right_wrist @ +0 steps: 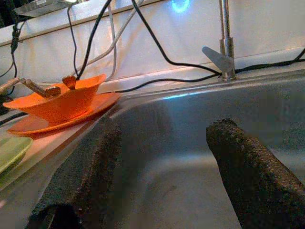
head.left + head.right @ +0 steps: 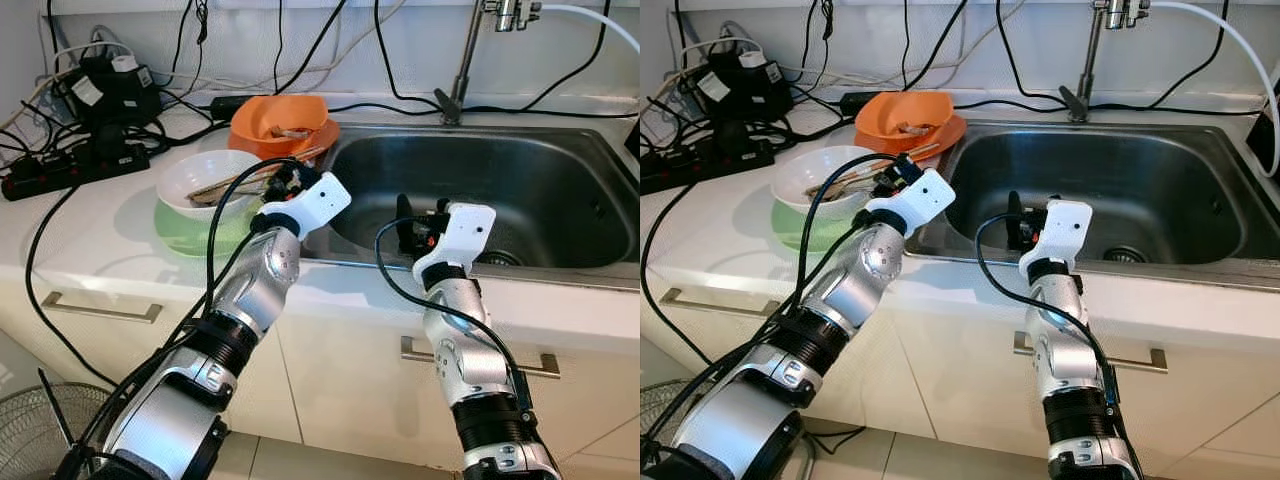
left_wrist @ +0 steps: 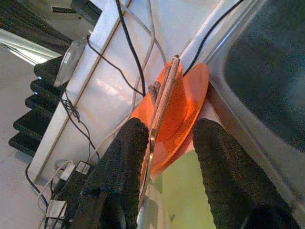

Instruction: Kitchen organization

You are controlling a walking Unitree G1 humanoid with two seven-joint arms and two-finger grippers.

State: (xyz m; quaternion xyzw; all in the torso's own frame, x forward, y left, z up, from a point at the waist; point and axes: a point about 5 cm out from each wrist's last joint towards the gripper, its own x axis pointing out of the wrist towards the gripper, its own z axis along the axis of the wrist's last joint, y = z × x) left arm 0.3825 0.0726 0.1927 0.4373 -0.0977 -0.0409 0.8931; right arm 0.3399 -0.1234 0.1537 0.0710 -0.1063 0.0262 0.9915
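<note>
A white bowl (image 2: 200, 172) holding long utensils (image 2: 222, 186) sits on a green plate (image 2: 183, 233) on the counter left of the sink. Behind it an orange bowl (image 2: 277, 120) with scraps rests on an orange plate (image 2: 326, 134). My left gripper (image 2: 284, 181) hovers at the white bowl's right rim, open. In the left wrist view a thin metal-tipped stick (image 3: 162, 100) runs between the fingers (image 3: 121, 157), close against one of them. My right gripper (image 2: 406, 226) is open, just inside the front edge of the steel sink (image 2: 520, 170), with nothing between its fingers (image 1: 238, 157).
A faucet (image 2: 464, 55) rises behind the sink. Black cables, a power strip (image 2: 55, 172) and adapters (image 2: 105, 85) crowd the back left of the counter. A cable loops over the counter's front. A fan (image 2: 30, 430) stands on the floor at lower left.
</note>
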